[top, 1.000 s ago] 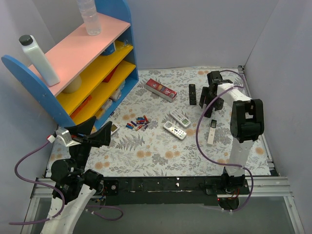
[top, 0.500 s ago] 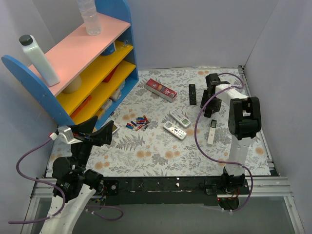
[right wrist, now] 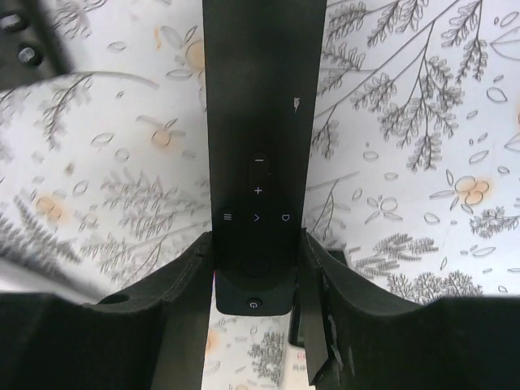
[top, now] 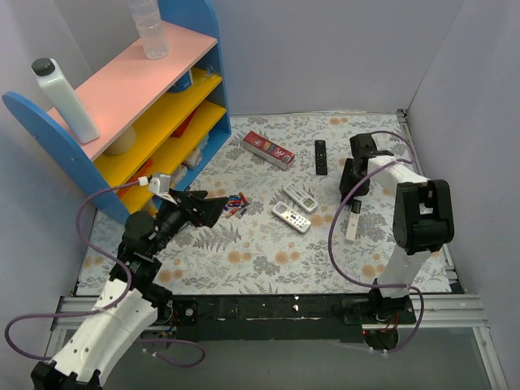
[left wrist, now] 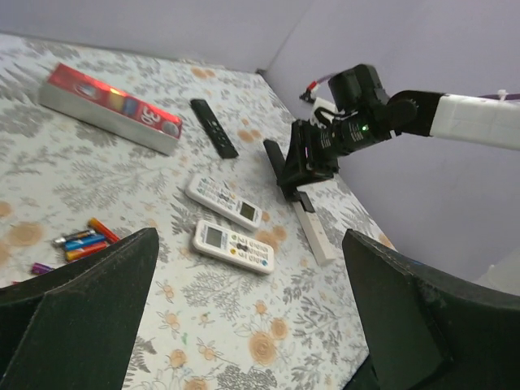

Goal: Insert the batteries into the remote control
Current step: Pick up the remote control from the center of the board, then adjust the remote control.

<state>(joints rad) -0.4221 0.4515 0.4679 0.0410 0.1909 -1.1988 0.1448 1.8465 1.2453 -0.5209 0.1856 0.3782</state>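
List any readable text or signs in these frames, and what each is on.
Long red cardboard box: "3D" or "30" in white, unsure; the rest is blurred.
Slim bar-shaped remote, dark in the right wrist view: "–", "+", ">", a power sign.
Two wide white button remotes: print too small to read.

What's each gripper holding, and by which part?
Left gripper: open, nothing. Right gripper straddles the power-button end of the remote control, which is flat on the table; it is clamped.
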